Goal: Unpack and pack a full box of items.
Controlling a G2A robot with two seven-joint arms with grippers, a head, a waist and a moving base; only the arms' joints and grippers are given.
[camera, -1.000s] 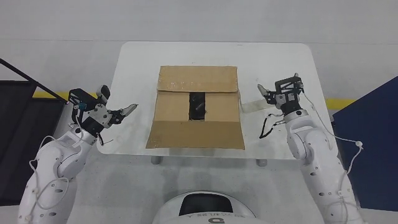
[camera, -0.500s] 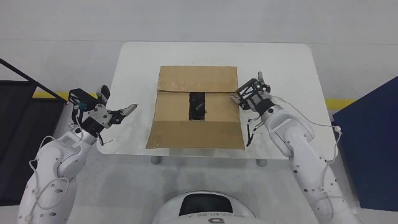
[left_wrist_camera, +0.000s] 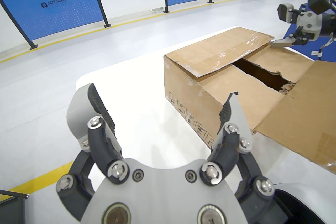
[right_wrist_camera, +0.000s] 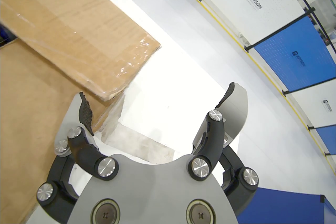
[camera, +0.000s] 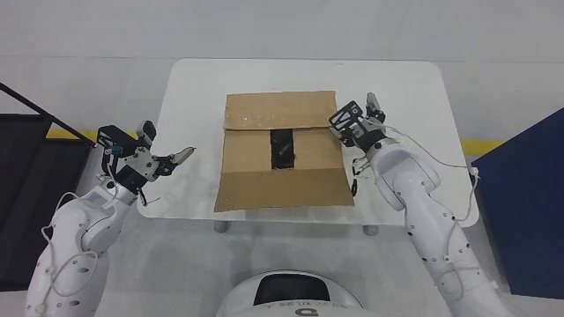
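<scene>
Right hand has swung in (fingers spread wide) against the box flap.

My right gripper swung in — now at the brown cardboard box's far-right corner; box slightly skewed.

A brown rectangular corrugated-cardboard box stands upright on the white bench, ahead of the left pincer and well apart from it. Its far top flap is folded down flat and carries shiny tape remnants. The corner of that flap lies just beside one fingertip of the right pincer. Two side flaps are folded inward, leaving a dark slot between ragged, torn edges. A black item shows in the slot, too shadowed to identify. The near flap splays outward, on the side away from the right pincer.
</scene>
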